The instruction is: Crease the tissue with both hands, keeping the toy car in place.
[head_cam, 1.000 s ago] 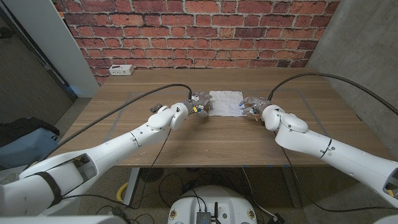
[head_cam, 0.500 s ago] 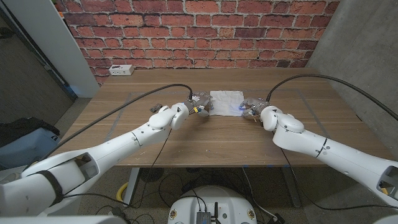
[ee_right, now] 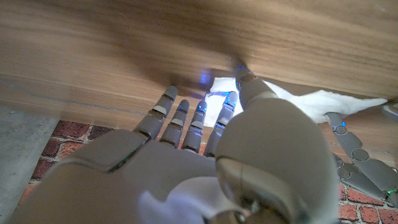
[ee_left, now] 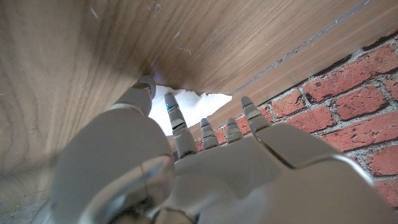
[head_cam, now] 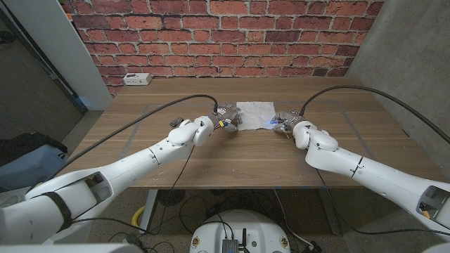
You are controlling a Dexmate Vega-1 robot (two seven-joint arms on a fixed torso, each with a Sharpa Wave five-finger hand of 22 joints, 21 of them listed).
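A white box lies at the wooden worktop's (head_cam: pixel 211 158) far left corner. A red brick wall (head_cam: pixel 218 35) stands behind.

Toy car hidden, tissue (head_cam: pixel 254 116) side edges covered by left hand (head_cam: pixel 226 117) and right hand (head_cam: pixel 284 121), grips too small to judge, right wrist view blurred, both arms cut off at bottom corners.

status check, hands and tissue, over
Left hand at the tissue's left edge, right hand at its right edge; grip unclear. Tissue flat, wrinkled. Nothing visible between the hands but the tissue.
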